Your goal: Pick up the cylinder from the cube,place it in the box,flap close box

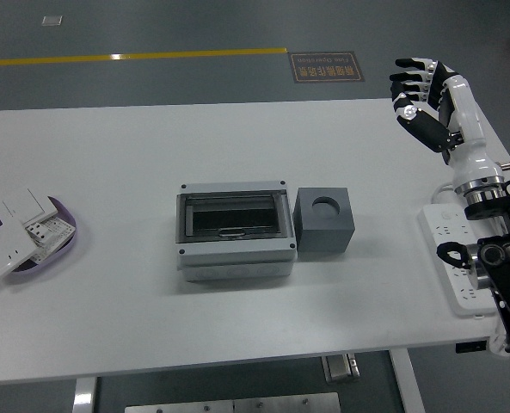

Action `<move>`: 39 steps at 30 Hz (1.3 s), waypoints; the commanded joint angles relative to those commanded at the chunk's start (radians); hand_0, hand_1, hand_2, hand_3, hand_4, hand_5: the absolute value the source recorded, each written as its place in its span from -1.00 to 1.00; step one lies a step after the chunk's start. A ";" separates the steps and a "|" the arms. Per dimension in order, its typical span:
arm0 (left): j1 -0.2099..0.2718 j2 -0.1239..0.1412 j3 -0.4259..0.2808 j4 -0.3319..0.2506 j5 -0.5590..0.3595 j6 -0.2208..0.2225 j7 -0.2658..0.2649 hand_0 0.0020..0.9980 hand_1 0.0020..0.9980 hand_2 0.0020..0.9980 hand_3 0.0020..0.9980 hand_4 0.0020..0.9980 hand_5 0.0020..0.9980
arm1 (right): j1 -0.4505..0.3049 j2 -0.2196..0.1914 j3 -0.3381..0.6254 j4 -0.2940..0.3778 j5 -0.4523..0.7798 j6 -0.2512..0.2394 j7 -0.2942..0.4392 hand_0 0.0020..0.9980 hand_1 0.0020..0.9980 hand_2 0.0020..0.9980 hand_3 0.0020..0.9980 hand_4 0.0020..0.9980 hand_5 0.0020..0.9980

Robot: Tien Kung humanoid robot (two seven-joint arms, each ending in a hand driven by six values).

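A dark grey cube (325, 220) stands at the table's middle, with a round empty hole in its top. No cylinder shows anywhere. Touching its left side is the light grey box (234, 237), its dark see-through flap lying flat over the top. My right hand (415, 92) hangs high over the table's far right corner, well away from the cube, fingers half curled and holding nothing. The left arm is out of view.
A purple dish (65, 243) with several white switch plates (21, 231) sits at the left edge. A white power strip (457, 258) lies at the right edge under my right forearm.
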 joint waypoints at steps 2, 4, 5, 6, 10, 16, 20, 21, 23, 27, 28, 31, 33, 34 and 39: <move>0.017 -0.009 -0.007 0.000 -0.003 0.001 0.004 0.28 0.33 0.15 0.28 0.46 -0.44 | -0.008 0.001 -0.013 -0.004 0.008 0.002 0.001 0.14 0.22 0.27 0.36 0.14 -0.50; 0.029 -0.018 -0.020 0.000 0.005 0.002 0.010 0.28 0.33 0.15 0.28 0.46 -0.44 | -0.019 0.009 -0.018 -0.006 0.019 0.005 0.005 0.14 0.22 0.27 0.36 0.14 -0.50; 0.033 -0.019 -0.015 0.000 0.000 0.002 0.009 0.28 0.33 0.15 0.28 0.46 -0.44 | -0.027 0.016 -0.019 -0.006 0.028 0.007 0.010 0.14 0.22 0.27 0.36 0.14 -0.50; 0.037 -0.020 -0.007 0.000 -0.009 0.002 0.006 0.28 0.33 0.15 0.27 0.46 -0.42 | -0.037 0.023 -0.018 -0.006 0.037 0.010 0.015 0.16 0.22 0.27 0.36 0.15 -0.50; 0.042 -0.021 -0.003 0.000 -0.022 0.004 0.002 0.28 0.33 0.15 0.27 0.46 -0.42 | -0.060 0.038 -0.016 -0.013 0.055 0.016 0.024 0.16 0.22 0.27 0.36 0.15 -0.50; 0.043 -0.015 0.001 0.000 -0.033 0.005 -0.001 0.28 0.33 0.15 0.27 0.46 -0.43 | -0.069 0.053 -0.010 -0.013 0.066 0.020 0.035 0.16 0.23 0.28 0.37 0.15 -0.50; 0.041 -0.013 0.018 0.000 -0.046 0.005 -0.008 0.28 0.33 0.15 0.27 0.45 -0.43 | -0.069 0.057 -0.004 -0.019 0.083 0.040 0.039 0.17 0.23 0.28 0.37 0.15 -0.51; 0.039 -0.014 0.024 0.000 -0.052 0.005 -0.011 0.28 0.33 0.15 0.27 0.45 -0.43 | -0.069 0.056 0.000 -0.021 0.089 0.045 0.041 0.17 0.23 0.28 0.37 0.15 -0.51; 0.036 -0.014 0.033 0.000 -0.061 0.005 -0.017 0.28 0.33 0.15 0.27 0.45 -0.43 | -0.072 0.053 0.009 -0.023 0.102 0.052 0.044 0.17 0.23 0.28 0.37 0.15 -0.51; 0.031 -0.016 0.049 0.000 -0.086 0.005 -0.034 0.28 0.33 0.15 0.27 0.45 -0.43 | -0.080 0.043 0.037 -0.026 0.128 0.061 0.055 0.15 0.23 0.28 0.37 0.16 -0.52; 0.030 -0.016 0.052 0.000 -0.092 0.005 -0.037 0.28 0.33 0.15 0.27 0.45 -0.43 | -0.080 0.040 0.044 -0.026 0.134 0.062 0.058 0.15 0.23 0.28 0.37 0.16 -0.52; 0.029 -0.016 0.059 0.000 -0.100 0.005 -0.043 0.27 0.33 0.15 0.27 0.45 -0.43 | -0.081 0.035 0.062 -0.026 0.146 0.065 0.064 0.16 0.24 0.29 0.37 0.30 -0.58; 0.028 -0.016 0.059 0.000 -0.100 0.005 -0.044 0.27 0.33 0.15 0.27 0.45 -0.43 | -0.080 0.031 0.071 -0.027 0.156 0.067 0.069 0.16 0.24 0.29 0.37 0.30 -0.58; 0.027 -0.016 0.058 0.000 -0.100 0.005 -0.045 0.27 0.33 0.15 0.27 0.45 -0.43 | -0.080 0.030 0.075 -0.027 0.160 0.068 0.071 0.16 0.24 0.29 0.37 0.30 -0.58; 0.024 -0.016 0.077 0.000 -0.118 0.005 -0.057 0.28 0.33 0.15 0.28 0.45 -0.44 | -0.082 0.027 0.086 -0.028 0.173 0.071 0.080 0.17 0.24 0.29 0.35 0.36 -0.58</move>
